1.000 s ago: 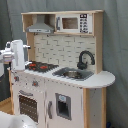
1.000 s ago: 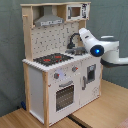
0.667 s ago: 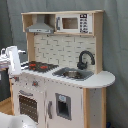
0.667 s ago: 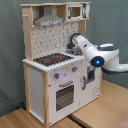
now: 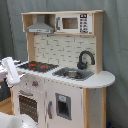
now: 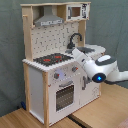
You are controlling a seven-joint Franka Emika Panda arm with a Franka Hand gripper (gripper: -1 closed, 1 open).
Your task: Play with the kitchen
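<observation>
The kitchen (image 5: pixel 65 95) (image 6: pixel 50 85) is a tall white and light-wood toy. It has a black-red stovetop (image 5: pixel 39 65) (image 6: pixel 52 59), a black faucet (image 5: pixel 85 59) (image 6: pixel 75 39) over a sink (image 5: pixel 74 74), a grey hood (image 5: pixel 40 27) (image 6: pixel 49 20), an oven door (image 5: pixel 27 105) (image 6: pixel 65 95) and knobs (image 6: pixel 56 76). My white gripper (image 6: pixel 76 52) (image 5: pixel 14 75) hangs just in front of the counter's front edge, at about counter height, above the knobs. Nothing shows in its grasp.
The kitchen stands on a wooden table (image 6: pixel 30 117) with a seam in it, before a grey curtain (image 5: pixel 115 50). My arm (image 6: pixel 107 72) with a blue light reaches in from the second exterior view's right. A white rounded object (image 5: pixel 10 122) lies at the first exterior view's lower left.
My arm has dropped from hood-and-backsplash height to counter level and moved left along the kitchen's front. The kitchen itself has not moved.
</observation>
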